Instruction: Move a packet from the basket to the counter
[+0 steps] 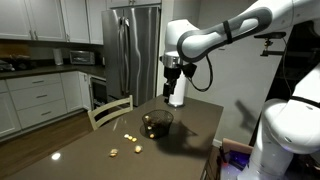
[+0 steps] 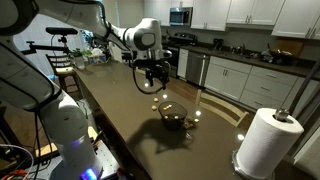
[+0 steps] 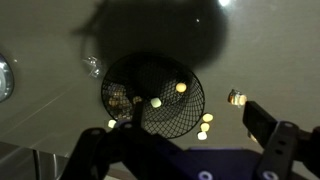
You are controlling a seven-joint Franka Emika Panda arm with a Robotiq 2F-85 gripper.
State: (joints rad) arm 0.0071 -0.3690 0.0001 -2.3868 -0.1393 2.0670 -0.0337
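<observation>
The pincer (image 2: 152, 84) hangs spread and empty above the basket (image 3: 150, 95) on the worktop (image 1: 195, 125). Packets (image 3: 155, 102) lie inside. This looks like the approach; next comes a move sideways and down into the basket.

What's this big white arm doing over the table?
A robot arm hangs its gripper above a small dark basket on the brown counter. The gripper is open and holds nothing. A few small packets lie on the counter beside the basket, and the wrist view shows what look like more inside it.
</observation>
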